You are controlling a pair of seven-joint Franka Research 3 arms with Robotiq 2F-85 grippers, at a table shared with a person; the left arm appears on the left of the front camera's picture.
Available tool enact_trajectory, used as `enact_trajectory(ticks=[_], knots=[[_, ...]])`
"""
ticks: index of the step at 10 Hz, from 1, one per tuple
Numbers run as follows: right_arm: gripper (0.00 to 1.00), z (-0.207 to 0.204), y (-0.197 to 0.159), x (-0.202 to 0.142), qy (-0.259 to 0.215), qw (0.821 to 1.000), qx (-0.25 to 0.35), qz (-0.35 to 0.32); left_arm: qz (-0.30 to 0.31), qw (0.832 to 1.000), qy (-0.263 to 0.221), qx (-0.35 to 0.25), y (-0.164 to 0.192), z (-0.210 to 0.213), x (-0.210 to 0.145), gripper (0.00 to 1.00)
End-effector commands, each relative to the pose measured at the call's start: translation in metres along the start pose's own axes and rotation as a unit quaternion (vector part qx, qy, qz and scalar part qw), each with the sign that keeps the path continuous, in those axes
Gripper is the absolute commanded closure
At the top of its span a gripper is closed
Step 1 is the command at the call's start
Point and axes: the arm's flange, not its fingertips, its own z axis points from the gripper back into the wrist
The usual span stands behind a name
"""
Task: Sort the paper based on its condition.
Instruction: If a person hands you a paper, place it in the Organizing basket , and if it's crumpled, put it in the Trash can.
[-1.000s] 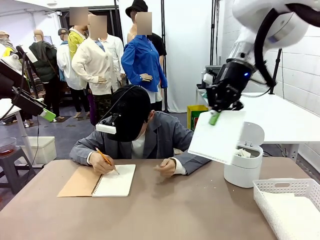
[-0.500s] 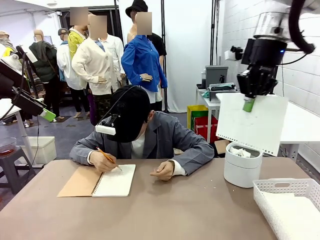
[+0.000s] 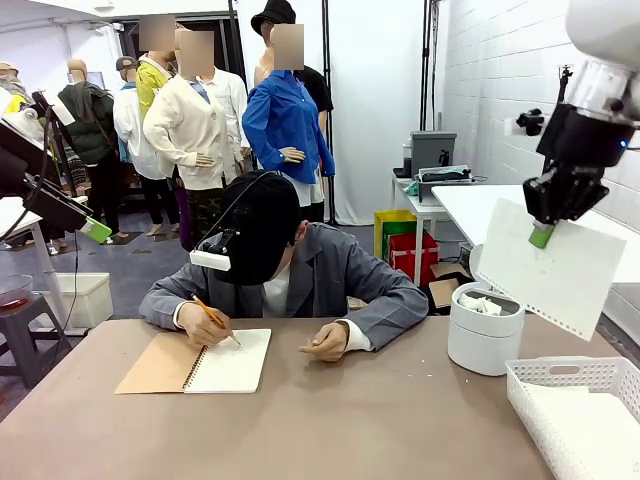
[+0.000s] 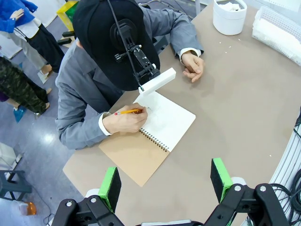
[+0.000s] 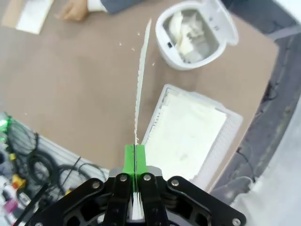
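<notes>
**Front view.** Right claw point(image 3: 541, 236): jaws pressed together on the top margin of a flat sheet point(image 3: 560, 268); the sheet hangs smooth in the air, above and between the bin point(image 3: 485, 345) and the basket point(image 3: 570, 368); gripped by one edge, probably so it can be let down level. Bin: round, white, lid tipped back, crumpled balls point(image 3: 482, 304) inside. Basket: white lattice at the table's point(image 3: 350, 420) near right corner, stacked sheets point(image 3: 590, 425) lying flat in it; judged the likely place for the hanging sheet, since it is uncreased. A person at the far edge writes in a notebook point(image 3: 200, 362), well apart from the sheet; bare table in between.

**Left wrist view.** Left claw point(image 4: 165, 181): green pads spread wide, nothing between them; hangs high above the table. Below it the notebook point(image 4: 160, 127), with the person's hand point(image 4: 127, 121) and a pencil point(image 4: 126, 112) on the page. Bin point(image 4: 229, 23) and basket point(image 4: 270, 35) lie toward the upper right corner; open table runs that way.

**Right wrist view.** Right claw point(image 5: 135, 157): pads flat together, pinching the flat sheet point(image 5: 141, 80), seen edge-on as a thin line with a perforated margin. Basket point(image 5: 157, 104) lies below, just beside that line; bin point(image 5: 165, 47) lies beyond it, open, crumpled balls point(image 5: 188, 30) visible. The basket's mouth is wide and its walls look low; the sheet's free lower corner could catch the rim or the bin lid, so lowering it calls for care.
</notes>
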Motion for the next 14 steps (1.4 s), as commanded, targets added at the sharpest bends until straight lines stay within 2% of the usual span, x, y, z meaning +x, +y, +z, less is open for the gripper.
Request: enact_trajectory(ticks=[1,2,4,5,10,11,14], knots=[[1.0,-0.024,-0.013,-0.02,-0.018,1.0,-0.009,-0.003,0.001,1.0,-0.003,0.001,0.002,0.0,0.0,0.0],[1.0,-0.031,-0.02,-0.026,-0.026,0.999,-0.007,-0.02,0.001,1.0,-0.003,0.001,0.002,0.0,0.0,0.0],[1.0,-0.046,-0.042,-0.037,0.019,0.996,0.013,-0.089,0.001,1.0,-0.003,0.001,0.002,0.0,0.0,0.0],[1.0,-0.031,-0.024,-0.026,-0.008,1.0,0.004,-0.029,0.001,1.0,-0.003,0.001,0.002,0.0,0.0,0.0],[1.0,-0.031,-0.024,-0.027,-0.007,0.999,0.005,-0.036,0.001,1.0,-0.003,0.001,0.002,0.0,0.0,0.0],[1.0,-0.05,-0.031,-0.022,0.012,0.997,0.019,-0.071,0.001,1.0,-0.003,0.001,0.002,0.0,0.0,0.0],[1.0,-0.082,-0.058,-0.061,0.021,0.986,0.051,-0.16,0.001,1.0,-0.003,0.001,0.002,0.0,0.0,0.0]])
